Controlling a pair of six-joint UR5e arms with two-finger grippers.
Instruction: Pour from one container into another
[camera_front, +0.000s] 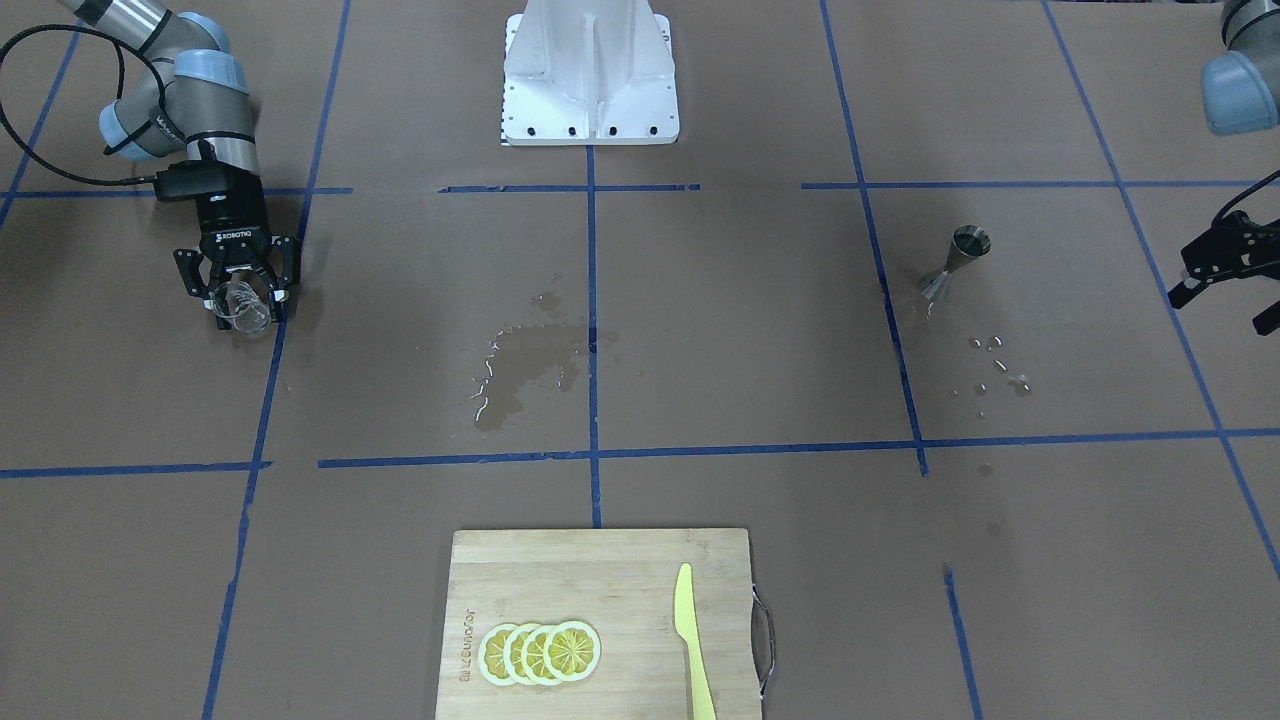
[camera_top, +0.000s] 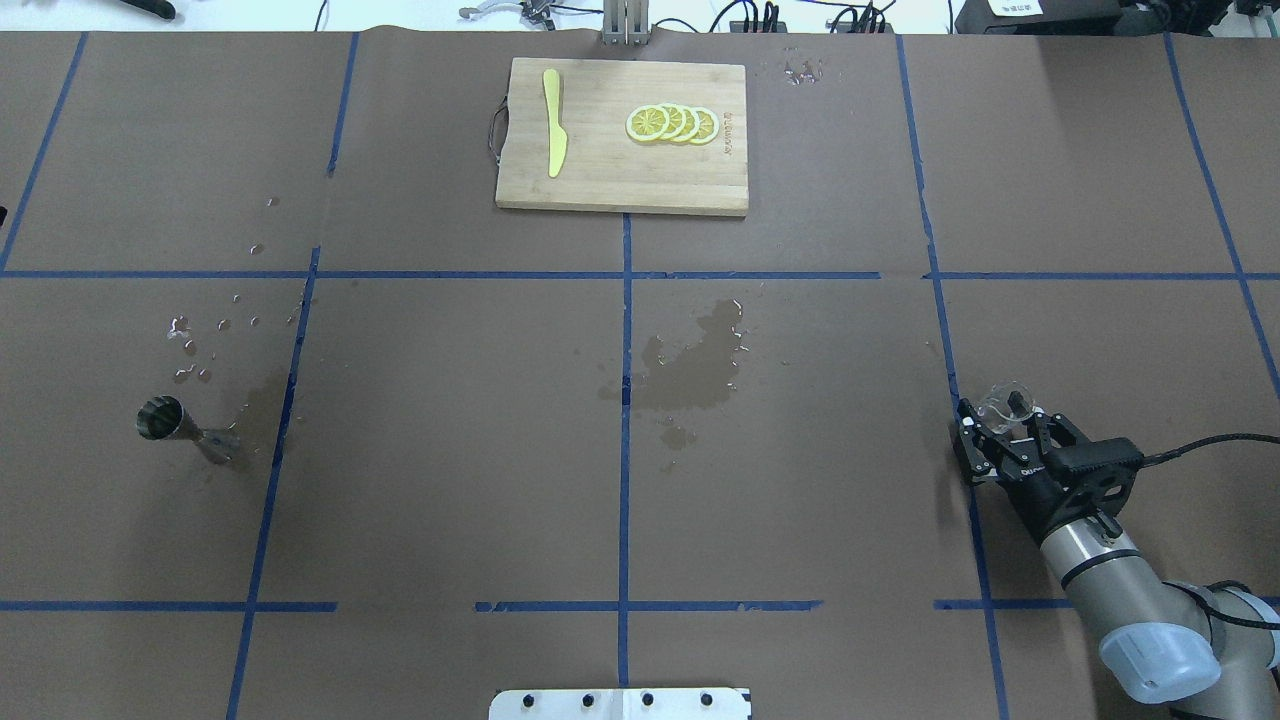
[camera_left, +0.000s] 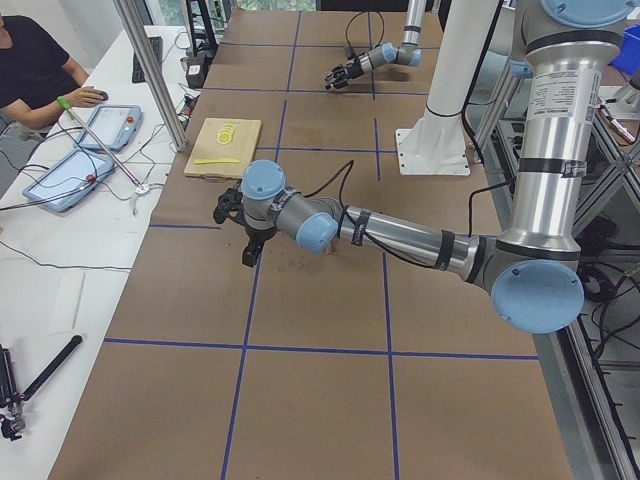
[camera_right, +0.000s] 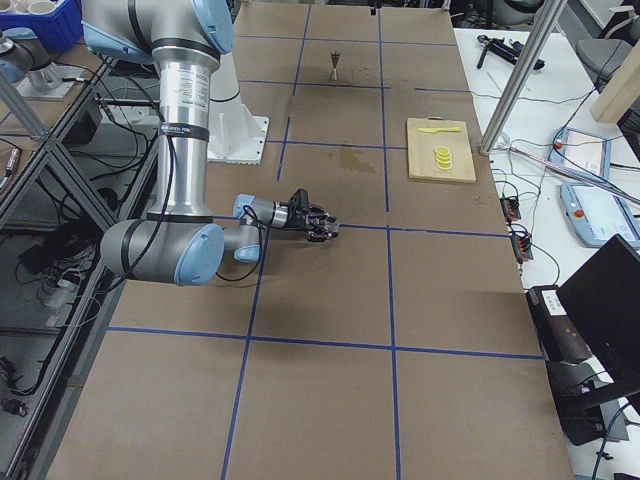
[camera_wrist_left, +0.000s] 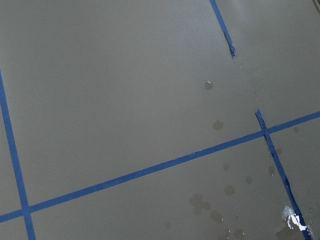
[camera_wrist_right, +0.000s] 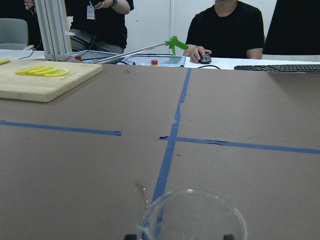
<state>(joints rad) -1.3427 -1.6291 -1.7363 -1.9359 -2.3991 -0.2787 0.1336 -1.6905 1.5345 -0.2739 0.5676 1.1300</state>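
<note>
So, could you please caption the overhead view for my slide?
Right gripper grips a glass; jigger stands at left, a puddle between them.

Overhead and front views (opposed) share the table (camera_top: 450, 450)

Table cover (camera_top: 450, 480): brown paper, lying matt and smooth, looking darker where wet patches (camera_top: 700, 365) are soaking it; droplets (camera_top: 185, 325) are glinting.
Grid lines (camera_top: 625, 500): blue tape, showing a faint sheen.
Jigger (camera_top: 160, 418): polished metal, gleaming.
Clear cup (camera_front: 243, 305): transparent and glossy; whether it is glass or plastic is not showing.
Cutting board (camera_top: 600, 180): pale wood, looking matt and fine-grained, carrying a metal wire handle (camera_top: 497, 130).
Knife (camera_top: 553, 135): yellow plastic, looking smooth.
Right gripper (camera_top: 1003, 418): black casing, appearing matt.
Right arm (camera_top: 1085, 550): brushed metal tube, wearing light-blue plastic caps (camera_top: 1160, 655).
</note>
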